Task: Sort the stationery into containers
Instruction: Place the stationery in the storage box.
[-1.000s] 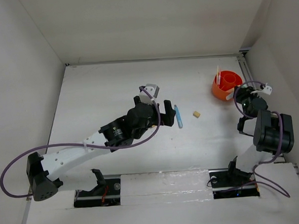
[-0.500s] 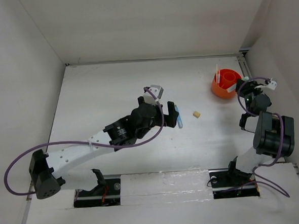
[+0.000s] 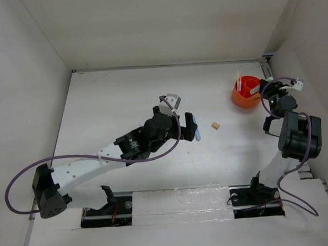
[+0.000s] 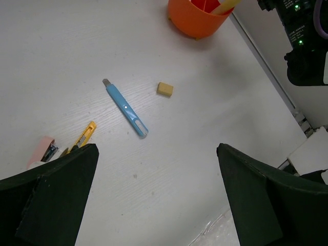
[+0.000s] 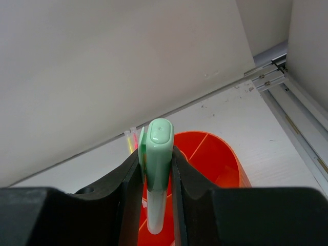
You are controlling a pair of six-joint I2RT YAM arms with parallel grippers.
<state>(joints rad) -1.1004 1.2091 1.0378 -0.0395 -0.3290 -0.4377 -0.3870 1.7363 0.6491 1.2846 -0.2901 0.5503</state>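
The worktop [image 3: 112, 98] carries loose stationery in the middle and the orange cup [image 3: 242, 101] at its far right.

Two steps are in hand. The left hand [image 4: 156, 148] hangs over the middle with its jaws spread wide and nothing between them, so it is released. The right hand [image 5: 156, 154] is at the cup, clenched on a pale green pen [image 5: 158, 133] held upright. In the right wrist view the pen's lower end lines up with the cup's mouth. Whether it is already inside, or over which section, I cannot tell. A yellow stick [image 3: 239, 82] already stands in the cup.

I judge the right side to be at the drop: the pen wants only to be lowered a little over the opening and let go, clear of the rim and of the sticks.

Below the left hand lie the blue pen [image 4: 125, 109], a yellow cutter [image 4: 84, 134] near a pink item [image 4: 43, 149], and the tan cube [image 4: 164, 89] just beside the pen. The blue pen looks like the likely next pick. That calls for coming straight down with the jaws set across its slanted length, closing at mid-body without nudging the cube.
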